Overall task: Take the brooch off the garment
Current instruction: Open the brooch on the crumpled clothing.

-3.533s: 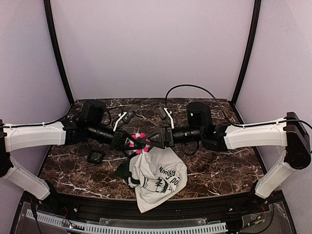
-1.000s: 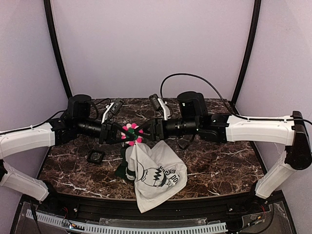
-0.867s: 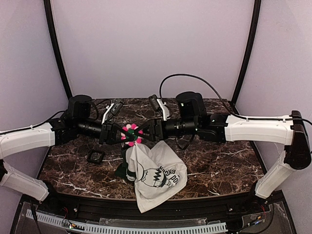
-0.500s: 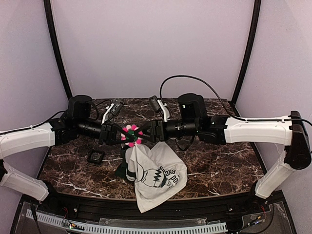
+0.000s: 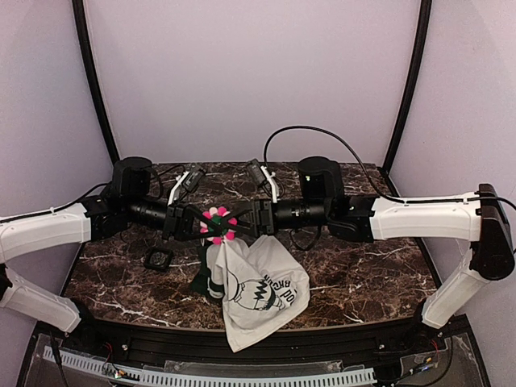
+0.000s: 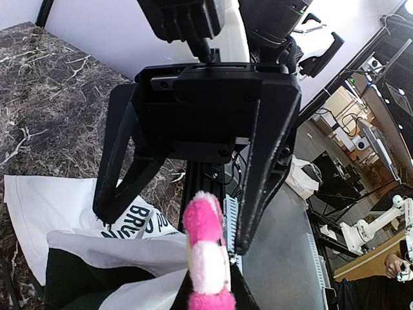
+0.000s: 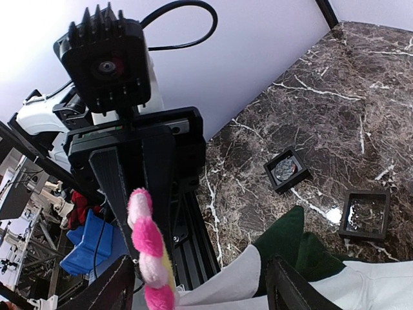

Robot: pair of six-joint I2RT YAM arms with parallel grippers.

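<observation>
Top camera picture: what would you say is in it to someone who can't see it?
Over a dark marble table, the left end effector, pinched shut, holds up a white T-shirt by the spot where a pink-and-white flower brooch is pinned. The right end effector faces the brooch from the other side, open.

Left gripper [image 5: 193,222] and right gripper [image 5: 242,221] face nose to nose mid-table, with the brooch [image 5: 218,225] filling the gap between them. Shirt [image 5: 262,290] hangs from there down to the table [image 5: 379,266], blocking passage underneath. Small frame [image 5: 158,259] lies near left. Far strip and right side are free. Cable [image 5: 322,133] loops above the right arm.
</observation>
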